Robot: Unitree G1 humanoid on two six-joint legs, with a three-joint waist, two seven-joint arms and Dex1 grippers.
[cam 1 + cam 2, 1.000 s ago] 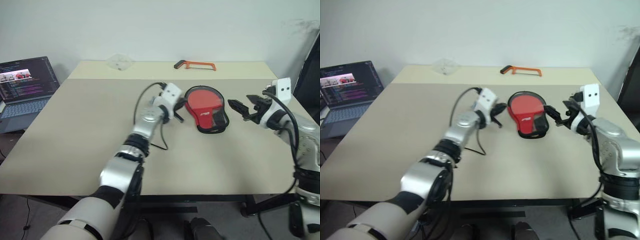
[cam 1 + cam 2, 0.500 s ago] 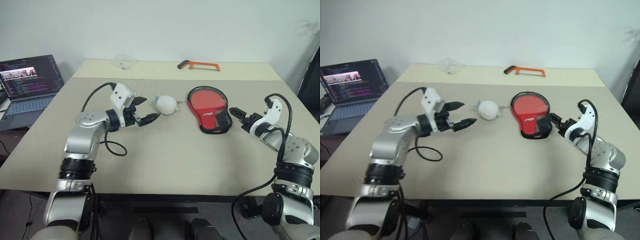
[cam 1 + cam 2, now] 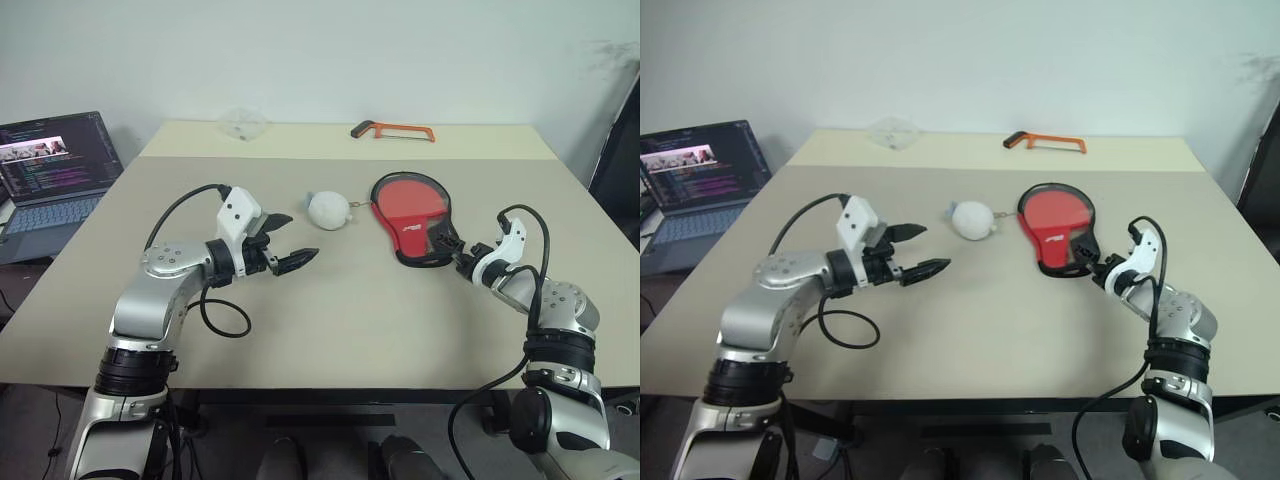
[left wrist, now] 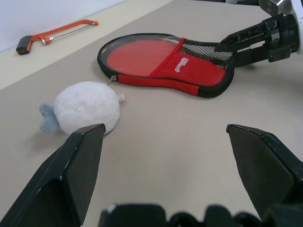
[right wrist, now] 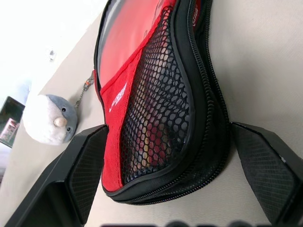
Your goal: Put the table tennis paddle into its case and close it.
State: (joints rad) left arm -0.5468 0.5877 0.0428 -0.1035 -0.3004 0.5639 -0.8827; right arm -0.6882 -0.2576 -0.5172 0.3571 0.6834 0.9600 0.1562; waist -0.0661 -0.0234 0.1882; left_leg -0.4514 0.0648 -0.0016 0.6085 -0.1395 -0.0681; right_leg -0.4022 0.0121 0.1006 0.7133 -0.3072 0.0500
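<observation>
The left gripper [image 3: 296, 257] has pulled back from the pale plush ball [image 3: 327, 210], jaws now spread and empty. The soft red-and-black zip case [image 3: 414, 217] lies flat — its mesh end between the right gripper's [image 5: 177, 189] wide-spread jaws, which have dropped to it.

I see the soft red-and-black paddle-shaped zip case [image 3: 412, 219] lying mid-table [image 3: 330, 330], its pale plush ball [image 3: 327, 210] just left. An orange-framed hacksaw [image 3: 391, 130] lies behind; an open grey laptop [image 3: 45, 180] sits off the table's left.

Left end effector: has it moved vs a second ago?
Yes. The left end effector has pulled back from beside the case toward the laptop side of the table. It now hangs open, short of the plush ball.
</observation>
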